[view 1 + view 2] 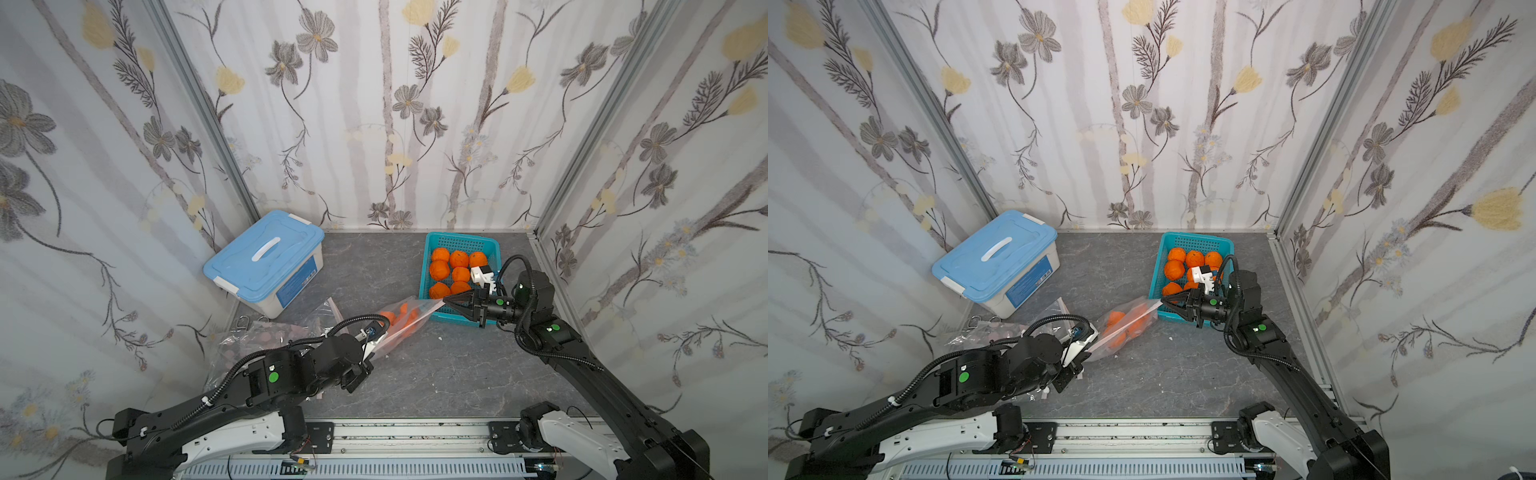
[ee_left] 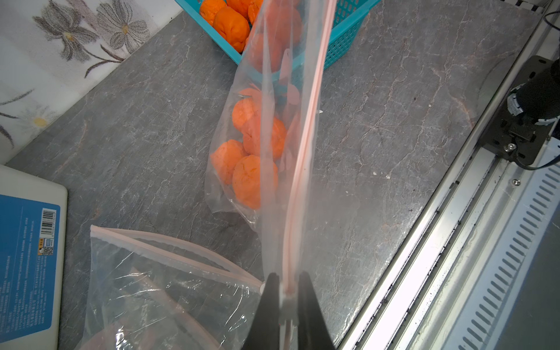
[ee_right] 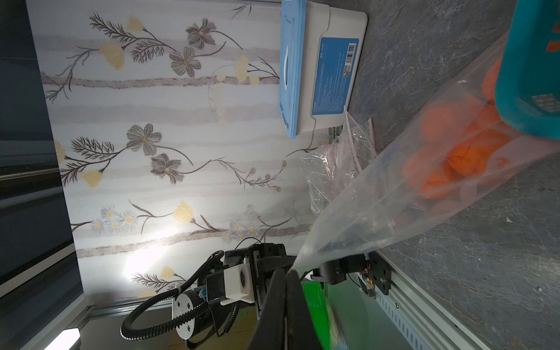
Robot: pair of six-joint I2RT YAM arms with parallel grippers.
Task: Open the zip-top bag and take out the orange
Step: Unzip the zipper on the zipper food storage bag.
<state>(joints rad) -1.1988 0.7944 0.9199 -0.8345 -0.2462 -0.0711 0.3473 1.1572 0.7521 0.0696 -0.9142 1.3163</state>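
Note:
A clear zip-top bag (image 1: 417, 311) with a pink zip strip (image 2: 306, 136) hangs stretched between my two grippers, just above the grey table. Several oranges (image 1: 401, 321) lie inside it, also seen through the plastic in the left wrist view (image 2: 253, 181) and in the right wrist view (image 3: 463, 157). My left gripper (image 2: 288, 285) is shut on the near end of the zip strip. My right gripper (image 1: 446, 300) is shut on the bag's far corner (image 3: 295, 266), beside the basket. The strip looks sealed along its length.
A teal basket (image 1: 492, 245) holding several oranges stands at the back right, touching the bag's far end. A white box with a blue lid (image 1: 266, 257) sits at the back left. Other clear bags (image 1: 266, 336) lie crumpled beside the left arm.

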